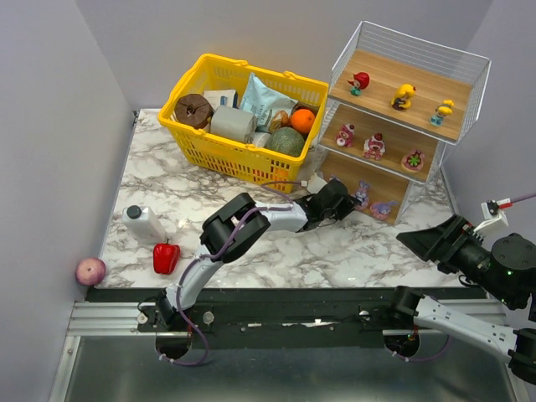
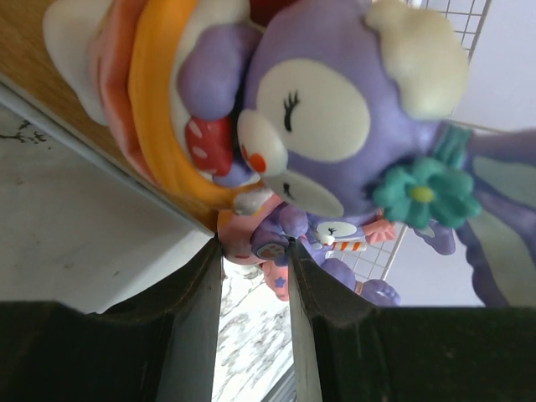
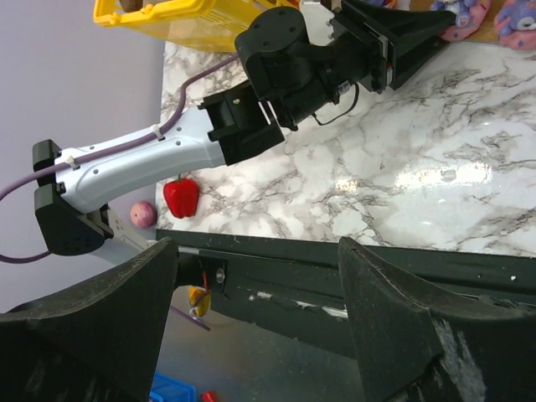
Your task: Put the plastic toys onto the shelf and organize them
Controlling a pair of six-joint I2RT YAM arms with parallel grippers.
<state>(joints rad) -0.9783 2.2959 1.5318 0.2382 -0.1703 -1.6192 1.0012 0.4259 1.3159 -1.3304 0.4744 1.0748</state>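
The shelf [image 1: 423,77] stands at the back right. Its top board holds a red toy [image 1: 358,82] and two yellow ducks [image 1: 404,96]. Three red-pink figures [image 1: 374,146] sit on the middle board, and purple bunnies [image 1: 383,209] on the bottom one. My left gripper [image 1: 343,201] reaches to the bottom board's left end. In the left wrist view the left gripper [image 2: 255,244] is shut on a small pink and purple toy [image 2: 243,243] at its fingertips. A large purple bunny [image 2: 335,109] fills the view just above, beside the shelf's board [image 2: 17,42]. My right gripper [image 1: 419,240] hangs open and empty by the table's near right edge, as the right wrist view [image 3: 258,251] confirms.
A yellow basket [image 1: 224,155] full of groceries stands at the back, left of the shelf. A white bottle [image 1: 144,223] and a red bell pepper [image 1: 166,258] lie front left. A red onion [image 1: 90,270] sits off the table's left corner. My left arm [image 1: 251,224] stretches across the middle.
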